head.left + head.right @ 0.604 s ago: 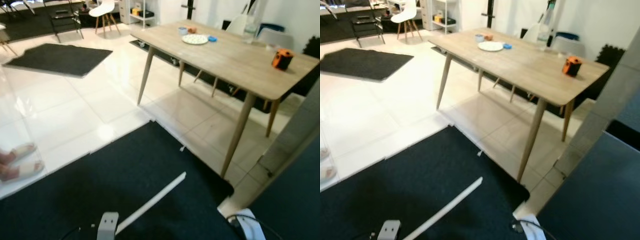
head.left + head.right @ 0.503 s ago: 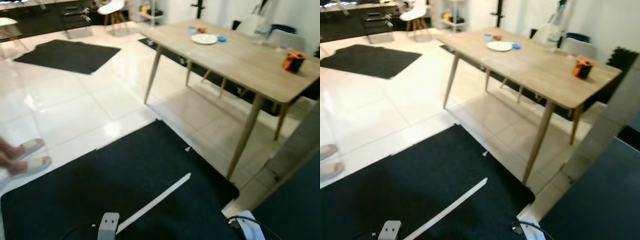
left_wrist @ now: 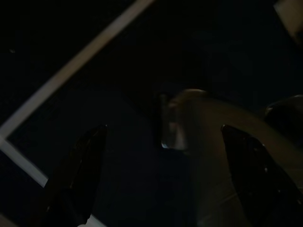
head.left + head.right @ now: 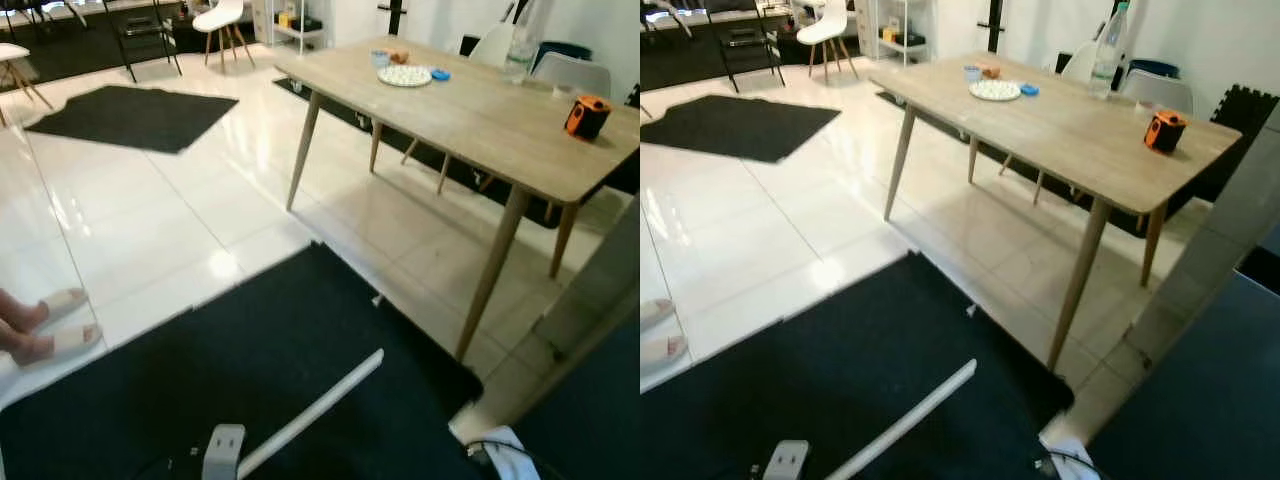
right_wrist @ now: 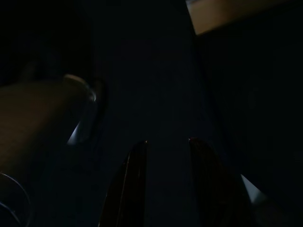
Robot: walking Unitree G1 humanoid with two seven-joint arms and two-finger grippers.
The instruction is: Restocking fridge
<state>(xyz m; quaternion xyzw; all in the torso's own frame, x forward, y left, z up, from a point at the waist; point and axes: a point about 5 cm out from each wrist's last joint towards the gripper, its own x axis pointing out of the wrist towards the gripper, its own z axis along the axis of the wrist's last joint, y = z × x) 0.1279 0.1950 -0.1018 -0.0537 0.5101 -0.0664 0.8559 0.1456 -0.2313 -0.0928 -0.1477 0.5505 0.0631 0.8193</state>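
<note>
Left end effector (image 3: 161, 175) spread, right end effector (image 5: 165, 184) nearly pressed together; walking could clip the worktop (image 4: 1080, 140) corner leg.

I stand on a black mat (image 4: 250, 370) crossed by a white strip (image 4: 310, 410). Beyond it lies glossy white tile floor (image 4: 150, 210) catching bright light. A wooden table (image 4: 480, 110) on slanted legs stands ahead to my right. Farther off lie a dark rug (image 4: 135, 115) and a white chair (image 4: 222, 18).
</note>
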